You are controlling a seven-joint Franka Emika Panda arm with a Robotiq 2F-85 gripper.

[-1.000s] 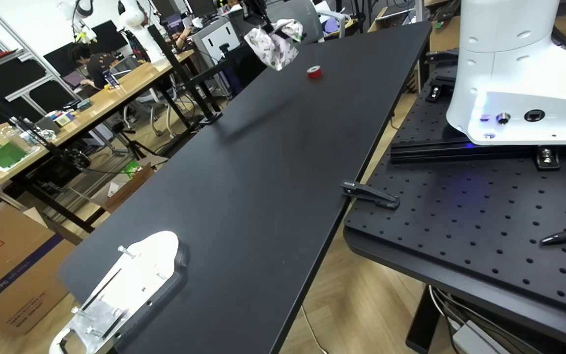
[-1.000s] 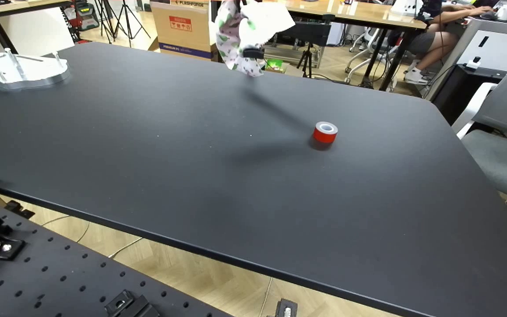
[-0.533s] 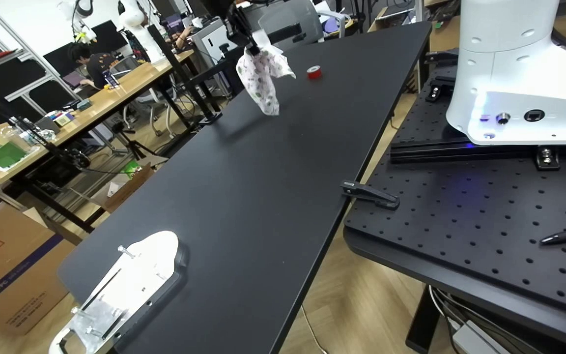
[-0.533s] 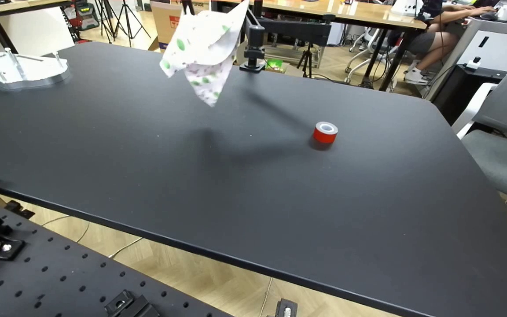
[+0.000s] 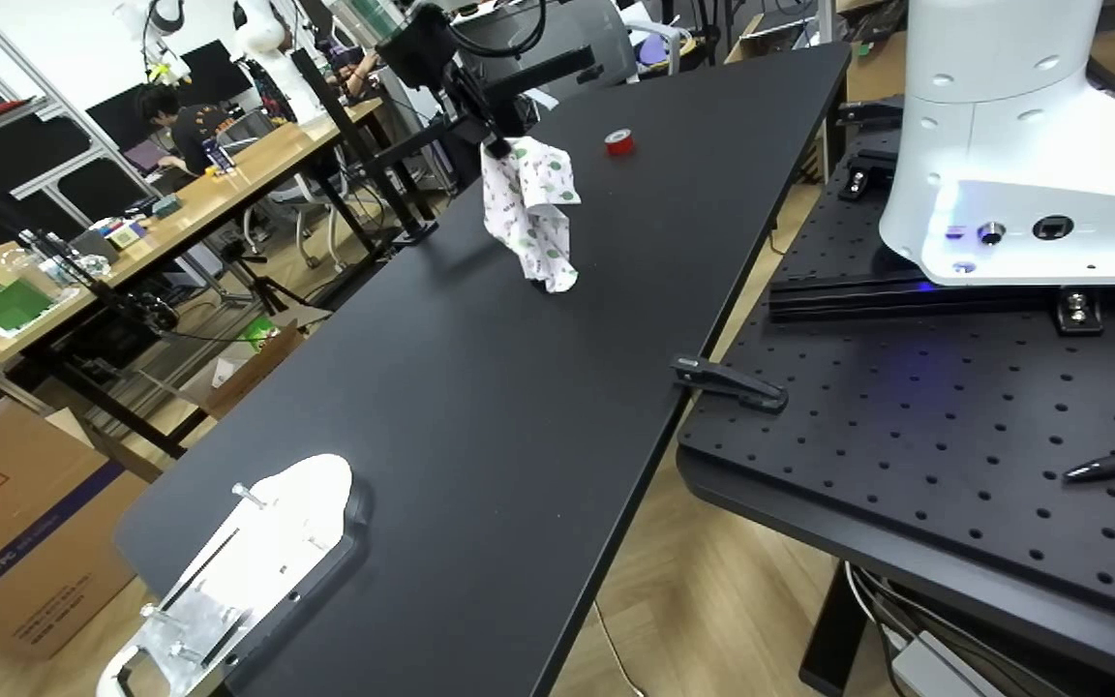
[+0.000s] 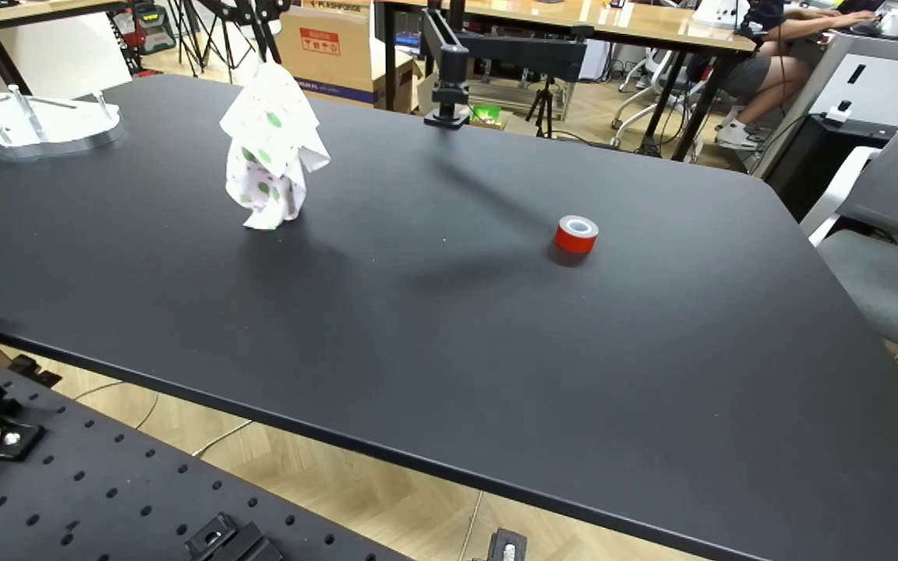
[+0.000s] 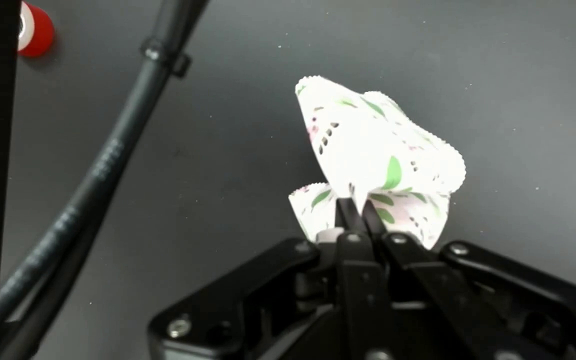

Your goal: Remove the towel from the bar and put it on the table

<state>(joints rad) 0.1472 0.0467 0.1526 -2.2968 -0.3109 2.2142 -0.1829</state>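
Observation:
The towel is white with green leaves and small pink prints. It hangs from my gripper over the black table, apart from the bar. In an exterior view the towel hangs crumpled below the fingers, its lower end at or just above the table; I cannot tell if it touches. The bar there stands bare to the right. In the wrist view the fingers are closed on a pinched fold of the towel, which spreads out beyond them.
A red tape roll stands on the table near the bar. A metal plate with pegs lies at the table's far end. A black clip sits at the table edge by the robot base. A grey chair stands beside the table.
The towel has come away from the bar with my gripper. Both moved left and down in an exterior view, and the towel's lower end has dropped close to the table. The bar now shows bare.

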